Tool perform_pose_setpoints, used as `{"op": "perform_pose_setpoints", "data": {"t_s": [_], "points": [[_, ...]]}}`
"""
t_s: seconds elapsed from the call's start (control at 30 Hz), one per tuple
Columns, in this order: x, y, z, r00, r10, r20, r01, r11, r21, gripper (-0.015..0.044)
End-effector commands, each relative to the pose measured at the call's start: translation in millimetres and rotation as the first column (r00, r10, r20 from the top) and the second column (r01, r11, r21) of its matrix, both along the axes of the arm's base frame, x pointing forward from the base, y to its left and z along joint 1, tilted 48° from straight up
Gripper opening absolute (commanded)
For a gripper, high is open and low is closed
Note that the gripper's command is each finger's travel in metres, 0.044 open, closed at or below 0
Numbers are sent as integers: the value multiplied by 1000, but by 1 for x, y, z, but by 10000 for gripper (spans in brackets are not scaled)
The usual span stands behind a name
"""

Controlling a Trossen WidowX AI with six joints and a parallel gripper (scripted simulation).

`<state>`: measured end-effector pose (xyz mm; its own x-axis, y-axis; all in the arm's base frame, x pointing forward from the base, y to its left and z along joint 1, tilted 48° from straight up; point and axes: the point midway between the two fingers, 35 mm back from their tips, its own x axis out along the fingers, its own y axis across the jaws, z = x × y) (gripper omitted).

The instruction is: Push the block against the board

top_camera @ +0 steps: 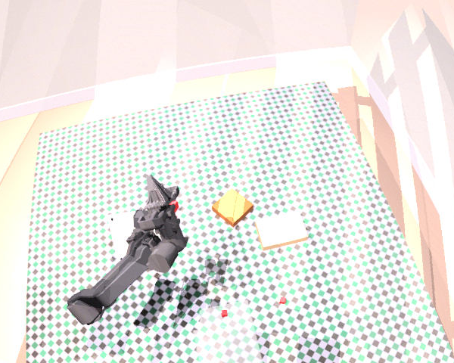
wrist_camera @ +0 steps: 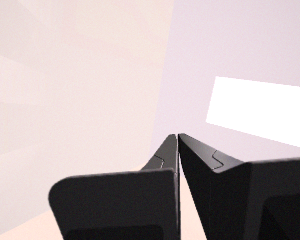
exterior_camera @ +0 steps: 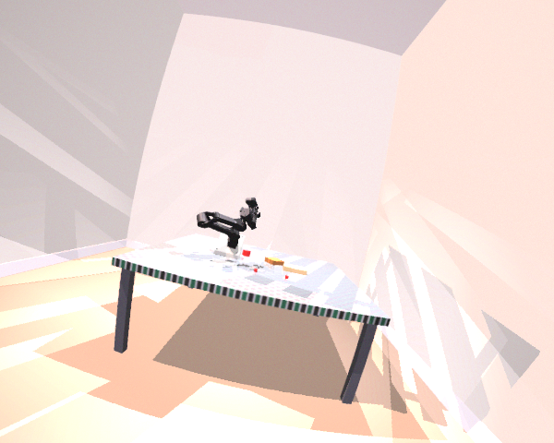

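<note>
The square block (top_camera: 232, 206) (exterior_camera: 273, 260), orange-yellow, lies flat on the table, turned so that a corner points toward the board. The board (top_camera: 281, 230) (exterior_camera: 295, 270), pale and rectangular, lies flat to its right in the top view. A small gap separates them, and no whole side of the block touches the board. My gripper (top_camera: 150, 177) (wrist_camera: 176, 140) is shut with nothing between its fingertips. It is raised above the table, to the left of the block in the top view, and touches neither part. The wrist view shows only walls and a white rectangle beyond the fingers.
A red piece (top_camera: 176, 205) (exterior_camera: 246, 253) is partly hidden by the arm in the top view. Two small red cubes (top_camera: 224, 313) (top_camera: 282, 300) lie nearer the front of the checkered table (top_camera: 102, 156). The arm's white base (top_camera: 119, 230) stands left of the block.
</note>
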<state>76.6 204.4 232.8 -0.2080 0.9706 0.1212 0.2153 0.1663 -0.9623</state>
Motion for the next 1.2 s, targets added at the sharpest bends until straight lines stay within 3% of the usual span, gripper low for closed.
{"op": "perform_pose_setpoints", "data": {"t_s": [0.0, 0.53, 0.87, 1.17], "points": [[11, 6, 3, 993, -21, -113, 18, 1000, -23, 0], [64, 29, -3, 792, -163, -588, 81, 983, -162, 0], [96, 43, -16, 545, -269, -794, 99, 961, -257, 0], [123, 53, -35, 269, -359, -894, 104, 933, -343, 0]]}}
